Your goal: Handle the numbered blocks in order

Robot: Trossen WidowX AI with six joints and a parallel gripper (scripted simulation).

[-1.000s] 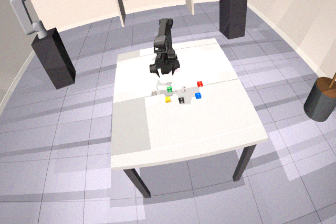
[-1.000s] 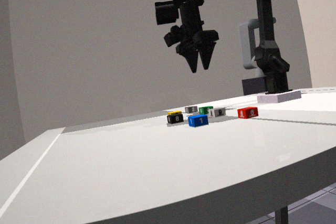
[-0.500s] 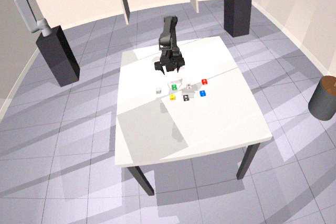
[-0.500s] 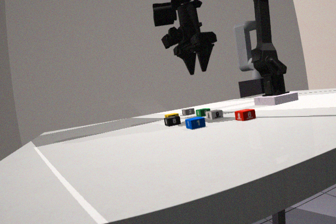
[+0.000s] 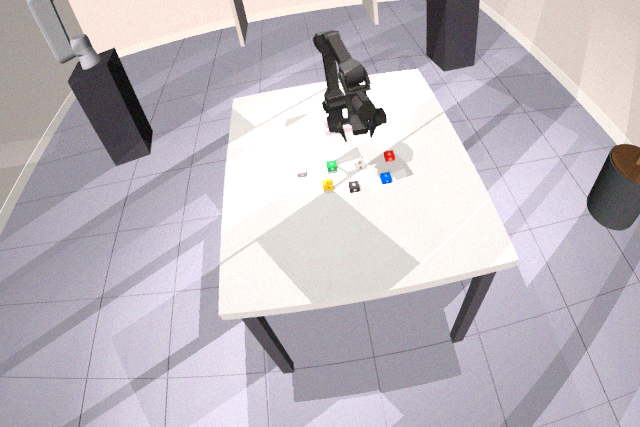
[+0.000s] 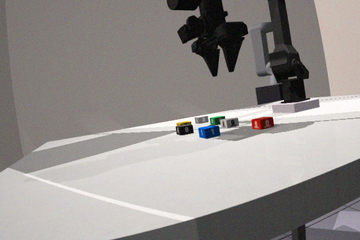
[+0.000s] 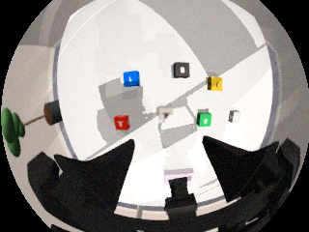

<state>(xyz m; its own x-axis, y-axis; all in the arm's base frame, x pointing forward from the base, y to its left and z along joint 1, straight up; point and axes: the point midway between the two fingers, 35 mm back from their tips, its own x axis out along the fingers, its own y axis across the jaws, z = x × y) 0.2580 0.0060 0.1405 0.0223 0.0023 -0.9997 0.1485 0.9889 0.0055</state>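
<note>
1. Top view: the gripper [image 5: 357,134] hangs with its fingers spread and nothing between them, on the far side of the cluster of blocks on the table [image 5: 361,257]. Seven blocks lie close together: grey block [image 5: 302,172] on the left, green block [image 5: 332,166], white block [image 5: 360,164], red block [image 5: 389,155], and in the nearer row yellow block [image 5: 328,185], black block [image 5: 354,186] and blue block [image 5: 385,177]. The digits are too small to read here, so picking a target from this view alone risks touching a block out of order.

2. Exterior view: the blue block [image 6: 209,131] shows a 1, so it is probably first, and being odd it should be gripped but not lifted. The black block [image 6: 184,129] reads 8 and the grey block [image 6: 201,119] reads 2. The white block [image 6: 229,122] and red block [image 6: 262,122] stand near the blue one; a descent with the fingers this wide could brush either.

3. Wrist view: the blue block [image 7: 131,79] sits left of centre, away from the line between the fingers, with the red block [image 7: 122,123] nearer the camera. A straight drop from here would land near the white block [image 7: 165,114] instead.
</note>
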